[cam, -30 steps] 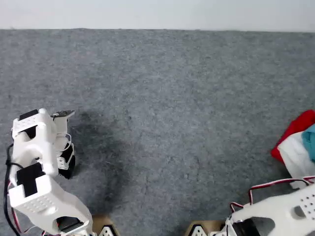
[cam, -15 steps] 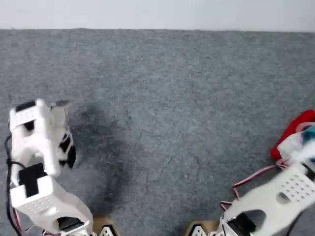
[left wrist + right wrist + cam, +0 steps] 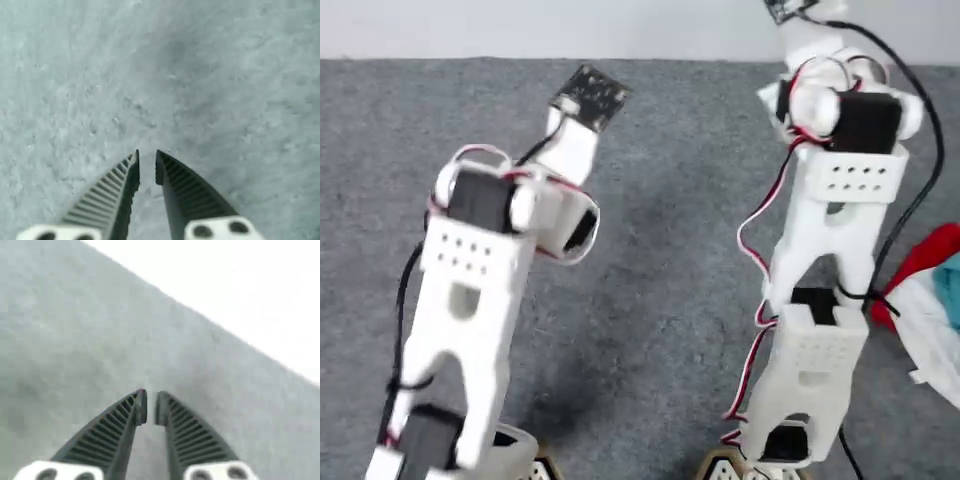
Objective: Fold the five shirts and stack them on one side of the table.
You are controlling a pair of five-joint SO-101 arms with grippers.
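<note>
I'm holding my left fingers [image 3: 131, 172] nearly closed, just a thin slit showing between the ribbed tips, gripping nothing, and they're hanging over bare grey table [image 3: 670, 200]. My right fingers [image 3: 139, 410] are sitting the same way: narrow slit, nothing between them, pointing over the table toward the white wall [image 3: 620, 25] behind it. The shirts [image 3: 932, 300] are lying on the table in a crumpled, unfolded pile, with red, white and teal cloth showing; part of the pile is running out of the high view, so I can't tell how many are in it. My right arm [image 3: 835, 200] is standing just beside the pile, with a dark cable hanging down the side of the arm that faces the pile, and its upper end is stretching away from the pile to the wall. My left arm [image 3: 470, 290] is standing well apart from the pile, on the other side of the right arm, leaning up over the table. Neither set of fingers is touching the pile.
</note>
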